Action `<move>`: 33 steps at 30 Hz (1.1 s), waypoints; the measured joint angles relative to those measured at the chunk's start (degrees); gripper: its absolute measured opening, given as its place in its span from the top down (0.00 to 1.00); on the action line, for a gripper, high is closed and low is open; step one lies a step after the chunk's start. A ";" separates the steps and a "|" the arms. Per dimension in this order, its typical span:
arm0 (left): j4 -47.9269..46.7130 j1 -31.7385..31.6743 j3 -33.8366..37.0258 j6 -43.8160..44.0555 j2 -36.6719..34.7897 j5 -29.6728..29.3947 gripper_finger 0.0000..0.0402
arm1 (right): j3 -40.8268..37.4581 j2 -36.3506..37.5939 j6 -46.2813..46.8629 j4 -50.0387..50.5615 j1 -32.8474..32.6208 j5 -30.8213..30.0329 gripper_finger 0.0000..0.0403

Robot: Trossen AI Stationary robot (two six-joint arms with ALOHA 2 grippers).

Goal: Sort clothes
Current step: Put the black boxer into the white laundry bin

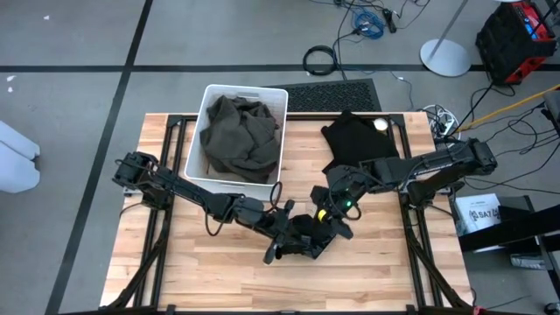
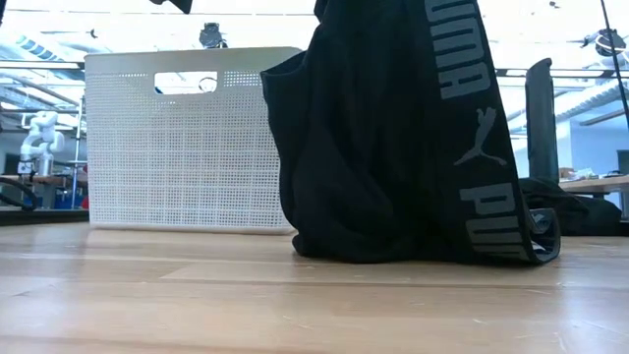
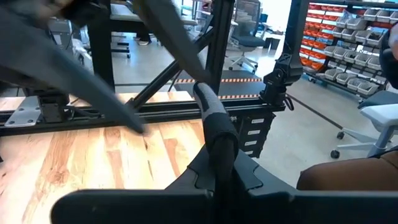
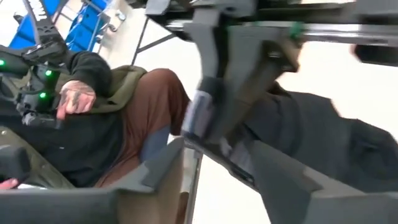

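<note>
The wooden table has pale planks with visible grain. On its far left part stands the white plastic bin, rectangular, with perforated walls and a handle slot; a large dark olive garment lies crumpled inside it. To the right of the bin, at the far edge, a black garment rests as a soft heap. A second black garment with a grey lettered stripe hangs in folds in the low view, its hem touching the wood. Both grippers are near the table's middle: the left gripper and the right gripper, close together by this dark cloth. The left jaws are shut, the right jaws partly open.
</note>
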State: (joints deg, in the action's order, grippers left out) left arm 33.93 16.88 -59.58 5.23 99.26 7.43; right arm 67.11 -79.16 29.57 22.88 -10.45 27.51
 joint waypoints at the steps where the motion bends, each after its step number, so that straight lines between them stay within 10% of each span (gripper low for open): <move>1: 0.01 0.00 -0.01 0.00 0.00 -0.01 0.98 | 0.00 0.71 -0.24 1.13 0.60 0.01 0.56; 7: -1.74 0.00 -0.01 -1.14 -0.41 -1.94 0.98 | 0.02 6.33 -0.68 11.72 3.37 -1.84 0.43; 12: -6.64 -0.04 -0.08 -1.51 -3.05 -3.49 0.98 | -2.07 7.64 2.95 24.78 -4.02 -15.67 0.41; 19: -9.39 0.51 -0.10 -1.68 -4.20 -3.58 0.98 | -17.45 5.04 26.71 11.11 -11.81 -34.67 0.41; 33: -10.64 0.50 -0.10 -1.66 -4.20 -3.62 0.98 | -25.05 -4.65 38.26 -5.36 -14.58 -36.11 0.44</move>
State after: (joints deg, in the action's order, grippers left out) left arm 23.29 17.39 -59.68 3.57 95.07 3.82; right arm 42.06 -83.82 67.83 17.52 -25.04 -8.60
